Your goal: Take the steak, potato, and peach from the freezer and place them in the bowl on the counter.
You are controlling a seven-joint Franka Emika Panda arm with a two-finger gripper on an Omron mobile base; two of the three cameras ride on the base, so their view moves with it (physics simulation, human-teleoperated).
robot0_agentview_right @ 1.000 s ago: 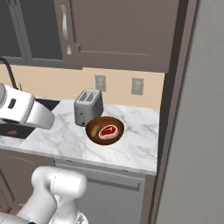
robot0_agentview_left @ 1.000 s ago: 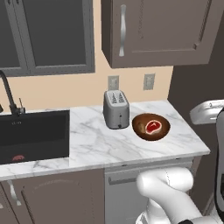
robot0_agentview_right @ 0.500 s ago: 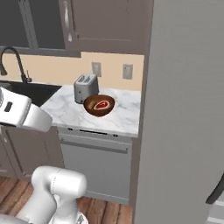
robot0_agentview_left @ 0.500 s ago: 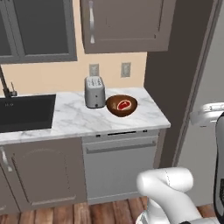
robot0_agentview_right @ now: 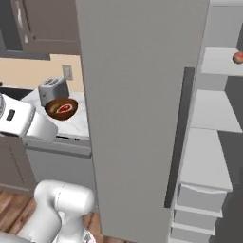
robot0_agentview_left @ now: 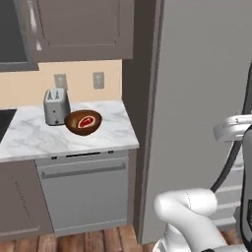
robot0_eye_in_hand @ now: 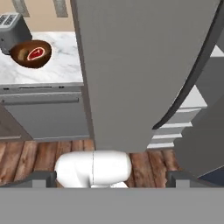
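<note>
On your left, the steak [robot0_agentview_left: 86,121] already lies in the bowl [robot0_agentview_left: 74,126] on the counter [robot0_agentview_left: 113,133]. Rightward, the peach [robot0_agentview_right: 238,57] waits on a shelf of the open freezer [robot0_agentview_right: 142,95]; potato in the bowl. Gripper: its fingers are spread.

I see a white marble counter [robot0_agentview_left: 113,135] carrying 2 things side by side: a toaster [robot0_agentview_left: 56,106] and a dark bowl [robot0_agentview_left: 82,122]. A peach [robot0_agentview_right: 238,57] sits on a freezer shelf [robot0_agentview_right: 219,61].
</note>
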